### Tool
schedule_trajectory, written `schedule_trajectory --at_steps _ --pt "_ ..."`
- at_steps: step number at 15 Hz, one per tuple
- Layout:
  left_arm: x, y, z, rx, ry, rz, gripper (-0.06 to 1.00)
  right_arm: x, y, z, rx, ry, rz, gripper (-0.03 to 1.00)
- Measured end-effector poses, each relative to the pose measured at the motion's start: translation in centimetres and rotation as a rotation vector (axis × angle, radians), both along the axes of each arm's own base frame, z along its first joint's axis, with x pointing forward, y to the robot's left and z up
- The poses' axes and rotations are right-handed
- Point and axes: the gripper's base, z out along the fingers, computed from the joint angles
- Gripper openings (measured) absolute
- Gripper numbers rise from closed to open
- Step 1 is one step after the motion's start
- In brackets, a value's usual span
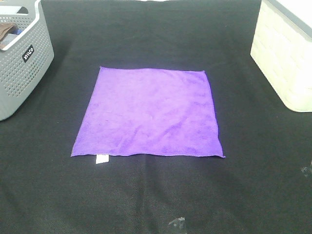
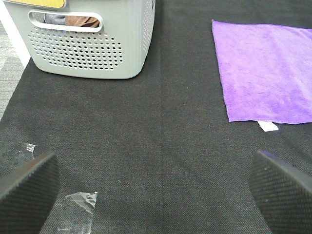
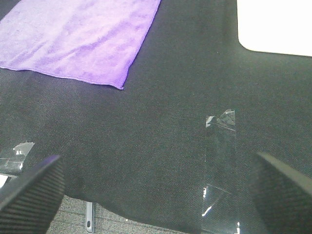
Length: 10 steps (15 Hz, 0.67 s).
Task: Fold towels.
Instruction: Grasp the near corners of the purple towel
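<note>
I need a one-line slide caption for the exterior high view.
Purple towel lies flat and unfolded on the black table, between a grey basket and a cream bin.

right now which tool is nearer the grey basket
Left. The left tool faces the grey basket on its side of the towel; the right tool sits to the right of the towel, near the white bin.

Purple towel (image 1: 151,112) with white tag (image 1: 102,159), black woven table cover (image 1: 146,200), grey hole-dotted basket (image 1: 22,66), cream brick-textured bin (image 1: 282,53)
</note>
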Motion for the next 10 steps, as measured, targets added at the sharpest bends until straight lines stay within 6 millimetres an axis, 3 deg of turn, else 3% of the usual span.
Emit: schedule_trajectory --at_steps 10 --pt "0.0 -0.02 0.0 -0.002 0.0 -0.001 0.99 0.0 0.0 0.0 0.0 0.0 0.0 0.96"
